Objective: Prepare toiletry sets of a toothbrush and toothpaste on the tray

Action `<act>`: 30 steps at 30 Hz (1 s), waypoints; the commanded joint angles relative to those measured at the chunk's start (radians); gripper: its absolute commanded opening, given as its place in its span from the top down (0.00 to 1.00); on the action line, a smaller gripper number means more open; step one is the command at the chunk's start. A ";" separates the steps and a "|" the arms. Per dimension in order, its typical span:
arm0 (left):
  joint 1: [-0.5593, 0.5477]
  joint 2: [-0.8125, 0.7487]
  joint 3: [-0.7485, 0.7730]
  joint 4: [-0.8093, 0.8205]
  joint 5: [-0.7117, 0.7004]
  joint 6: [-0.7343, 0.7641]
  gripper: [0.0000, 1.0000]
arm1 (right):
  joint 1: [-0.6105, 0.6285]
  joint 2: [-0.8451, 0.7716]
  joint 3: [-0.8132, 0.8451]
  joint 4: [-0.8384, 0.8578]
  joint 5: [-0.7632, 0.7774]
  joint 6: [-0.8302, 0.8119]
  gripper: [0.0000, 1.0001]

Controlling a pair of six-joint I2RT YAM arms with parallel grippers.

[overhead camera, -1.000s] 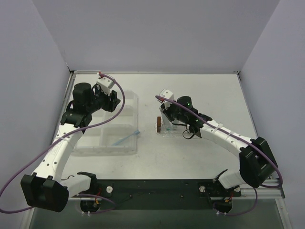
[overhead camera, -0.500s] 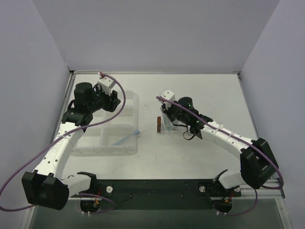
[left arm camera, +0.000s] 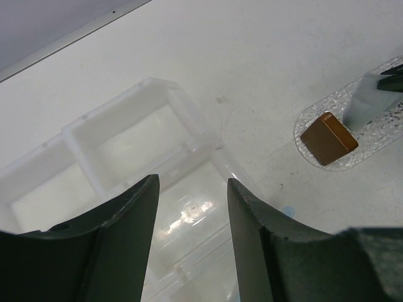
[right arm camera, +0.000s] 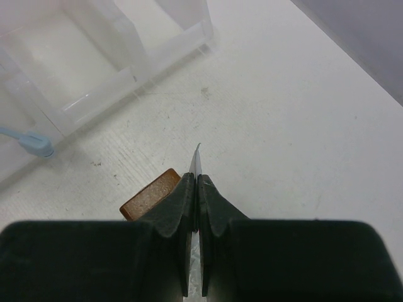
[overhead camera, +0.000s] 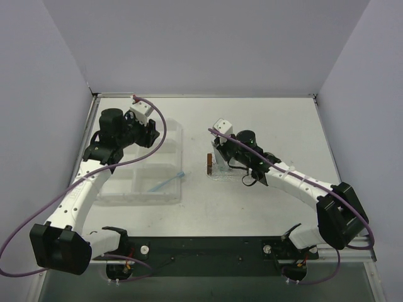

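My right gripper point(right arm camera: 196, 179) is shut on the thin flat crimped end of a pale toothpaste tube point(right arm camera: 197, 160), holding it upright over the clear bumpy oval tray point(overhead camera: 230, 175). From the left wrist view the tube point(left arm camera: 368, 100) stands on the tray point(left arm camera: 308, 123) beside a brown block point(left arm camera: 329, 138). The light-blue toothbrush point(overhead camera: 167, 182) lies slanted in the near part of the clear compartment box point(overhead camera: 141, 185); its head point(right arm camera: 34, 145) shows in the right wrist view. My left gripper point(left arm camera: 192, 189) is open and empty above the box's far compartments point(left arm camera: 126, 138).
The brown block point(overhead camera: 210, 165) stands on the left end of the tray, clear of my right gripper's fingers. The compartment box's walls point(right arm camera: 126, 82) lie just left of the tray. Grey walls enclose the white table point(overhead camera: 277, 119).
My right gripper has barely moved, with the tube still in it. The left arm has barely moved.
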 commanded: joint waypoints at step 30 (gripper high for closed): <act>0.007 0.034 0.015 0.009 -0.021 0.015 0.43 | -0.003 -0.075 -0.116 0.224 0.003 0.042 0.80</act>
